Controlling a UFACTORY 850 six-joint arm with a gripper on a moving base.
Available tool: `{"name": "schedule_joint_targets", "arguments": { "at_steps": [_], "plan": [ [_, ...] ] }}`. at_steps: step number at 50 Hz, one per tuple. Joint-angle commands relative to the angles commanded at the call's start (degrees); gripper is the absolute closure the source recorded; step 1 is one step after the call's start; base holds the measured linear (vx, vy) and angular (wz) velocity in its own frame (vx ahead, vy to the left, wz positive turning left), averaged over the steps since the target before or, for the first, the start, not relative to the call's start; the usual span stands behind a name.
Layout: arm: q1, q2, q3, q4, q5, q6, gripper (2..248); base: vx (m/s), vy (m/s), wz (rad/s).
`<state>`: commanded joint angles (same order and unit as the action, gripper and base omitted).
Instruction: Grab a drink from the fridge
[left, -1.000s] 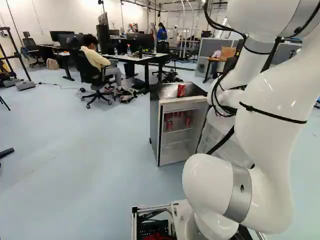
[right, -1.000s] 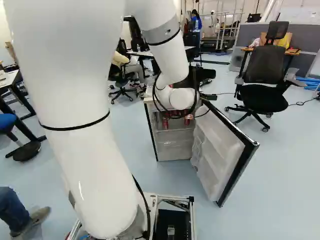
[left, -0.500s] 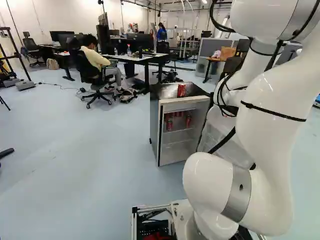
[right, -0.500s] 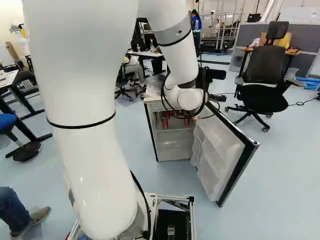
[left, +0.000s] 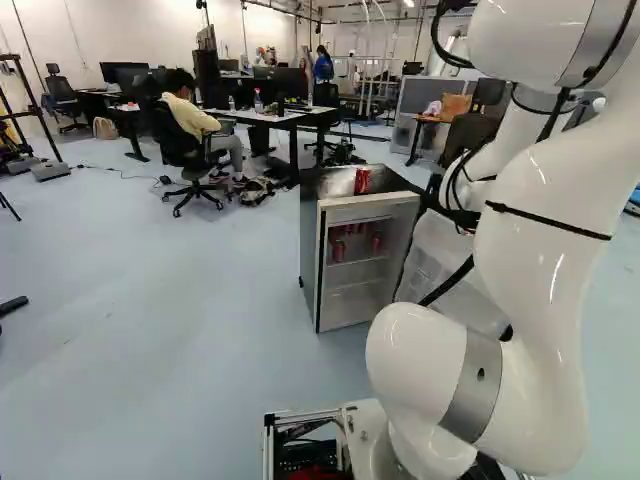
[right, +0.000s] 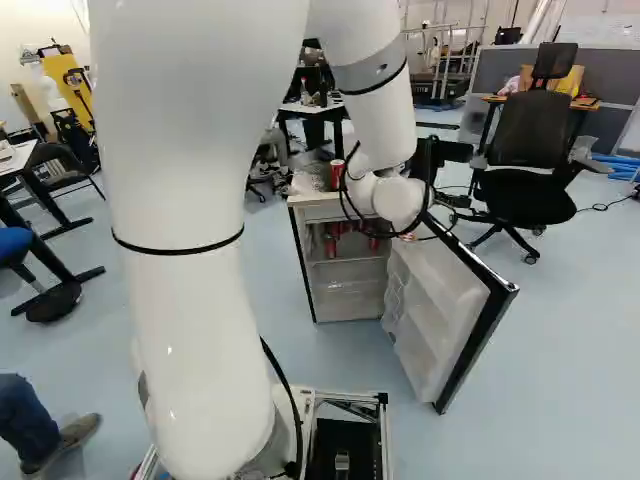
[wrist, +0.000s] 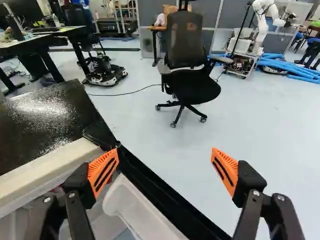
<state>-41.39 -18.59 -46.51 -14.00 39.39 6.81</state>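
Red cans (left: 339, 250) were held inside the fridge (left: 310, 245), lower than the end effector (right: 430, 200) and left of it in the right base view; another can (right: 317, 177) was set on the fridge's top. The end effector was spread open, its fingers wide apart, with one placed near the fridge's front corner, by the door's (right: 470, 335) upper edge. The door was swung open. Ahead, a black chair (wrist: 187, 75) could be seen.

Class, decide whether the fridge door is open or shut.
Open: the door swings out from the fridge, baring its shelves and the red cans inside.
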Motion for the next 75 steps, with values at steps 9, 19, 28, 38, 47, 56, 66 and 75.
{"name": "schedule_joint_targets", "arguments": {
  "at_steps": [9,19,28,38,47,56,66,75],
  "plan": [
    [-1.19,-1.27,-1.55,0.00,-0.66,0.00,3,0.000,0.000,0.000],
    [-2.48,-2.74,-3.35,0.00,-1.39,0.00,3,0.000,0.000,0.000],
    [-3.60,-4.10,-5.04,0.00,-2.26,0.00,3,0.000,0.000,0.000],
    [-4.73,-5.79,-7.17,0.00,-3.99,0.00,3,0.000,0.000,0.000],
    [-5.71,-7.35,-9.16,0.00,-5.79,0.00,3,0.000,0.000,0.000],
    [-6.55,-9.00,-11.28,0.00,-7.64,0.00,3,0.000,0.000,0.000],
    [-6.67,-10.80,-13.64,0.00,-9.73,0.00,3,0.000,0.000,0.000],
    [-6.55,-12.37,-15.72,0.00,-11.54,0.00,3,0.000,0.000,0.000]
  ]
}}
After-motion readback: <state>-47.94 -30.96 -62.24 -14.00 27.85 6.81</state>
